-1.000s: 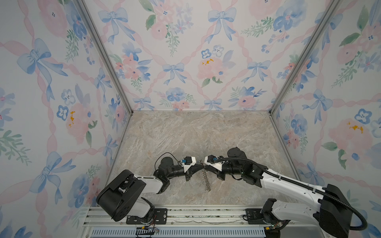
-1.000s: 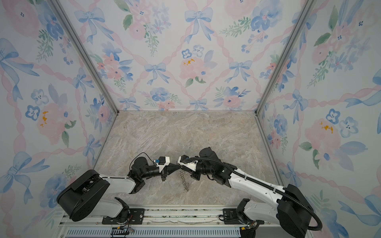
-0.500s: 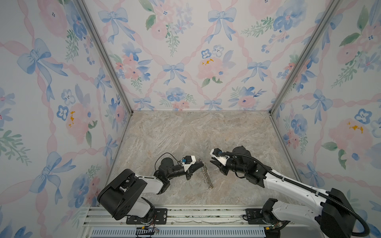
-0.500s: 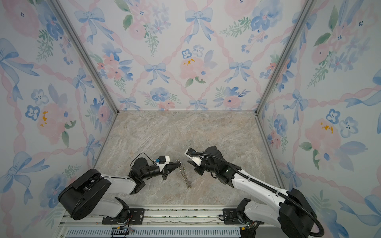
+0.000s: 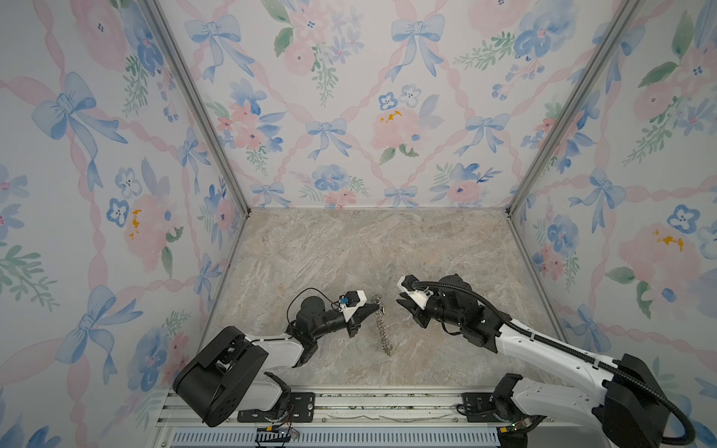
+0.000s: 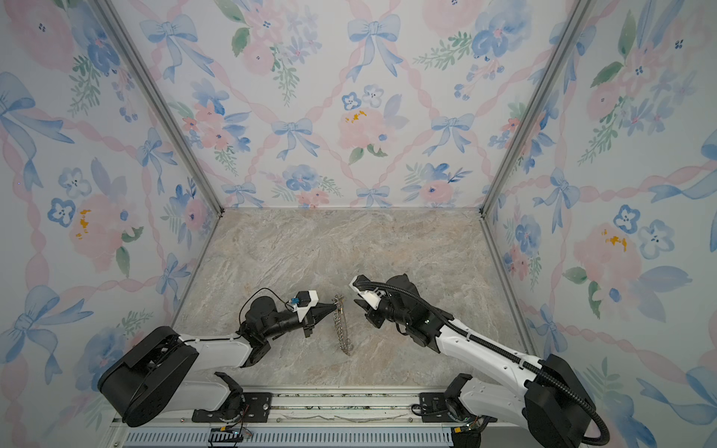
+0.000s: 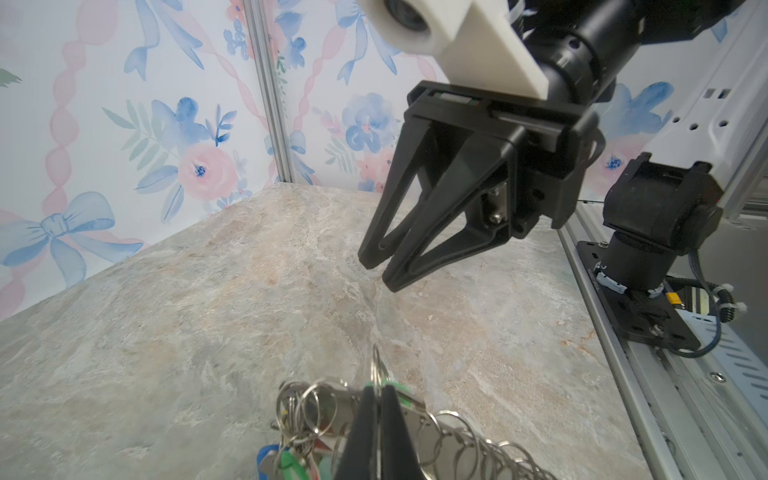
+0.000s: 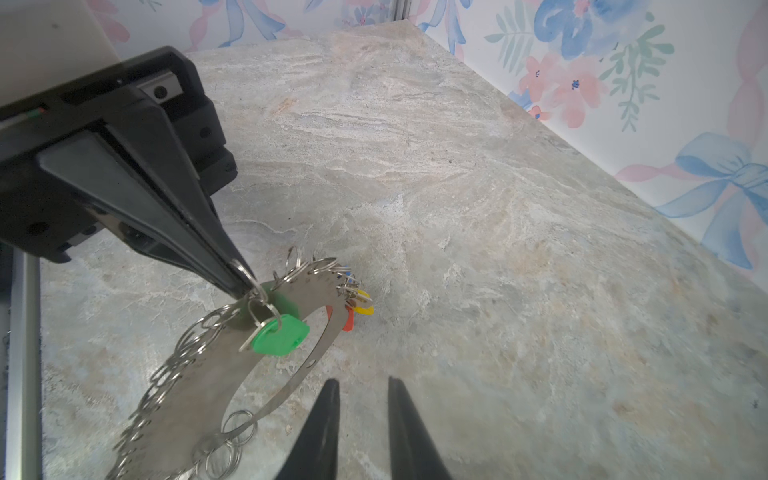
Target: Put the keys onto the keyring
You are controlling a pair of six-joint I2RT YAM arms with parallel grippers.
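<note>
The keyring [image 5: 382, 327] [image 6: 340, 326] is a flat grey oval plate rimmed with small wire rings, hanging edge-on with its low end touching the marble floor. My left gripper [image 5: 375, 308] [image 7: 379, 388] is shut on one wire ring at the upper rim of the keyring [image 8: 199, 390]. A green key [image 8: 280, 334] hangs from a ring beside that grip. Yellow keys [image 8: 363, 303], a red key [image 8: 348, 320] and a blue key [image 7: 266, 455] cluster at the plate's end. My right gripper [image 5: 399, 302] [image 8: 363, 384] is open and empty, a short way right of the plate.
Flowered walls [image 5: 349, 116] close in the back and both sides of the marble floor [image 5: 368, 252]. An aluminium rail [image 5: 368, 407] with both arm bases runs along the front edge. The right arm's base mount [image 7: 640, 266] stands on it.
My right gripper has drawn back to the right, away from the keyring and the left fingertips, and its jaws have parted. The left gripper has kept its hold.
</note>
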